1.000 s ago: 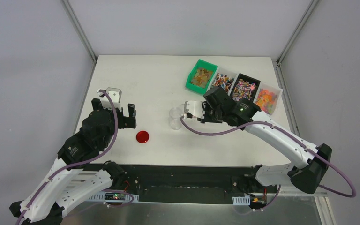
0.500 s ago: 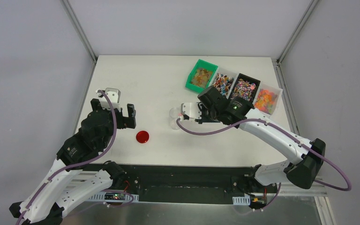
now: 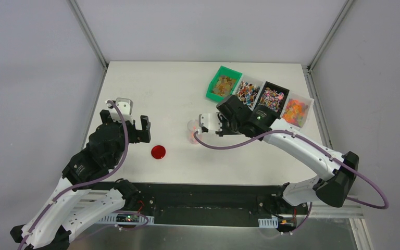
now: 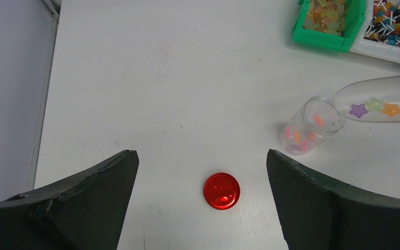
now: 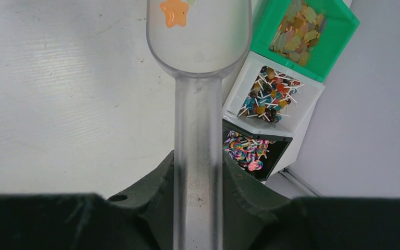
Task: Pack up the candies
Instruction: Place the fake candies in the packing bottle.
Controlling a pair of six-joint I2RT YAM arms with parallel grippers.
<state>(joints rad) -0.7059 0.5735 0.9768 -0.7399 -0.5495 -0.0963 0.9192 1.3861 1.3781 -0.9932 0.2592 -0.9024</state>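
Note:
A small clear jar stands mid-table with a few pink and orange candies inside. My right gripper is shut on the handle of a clear plastic scoop. The scoop's lip rests over the jar's mouth. Star-shaped candies in purple, green and orange lie in the scoop. My left gripper hangs open over the table's left side with nothing between its fingers. The red lid lies flat below it.
Four bins of candies line the back right: a green bin, a white bin of small lollipops, a black bin of swirl lollipops, and a white bin of orange sweets.
My right arm has shifted slightly left, with the scoop's lip over the jar's mouth, and pink candies now show inside the jar. The left arm has barely moved.

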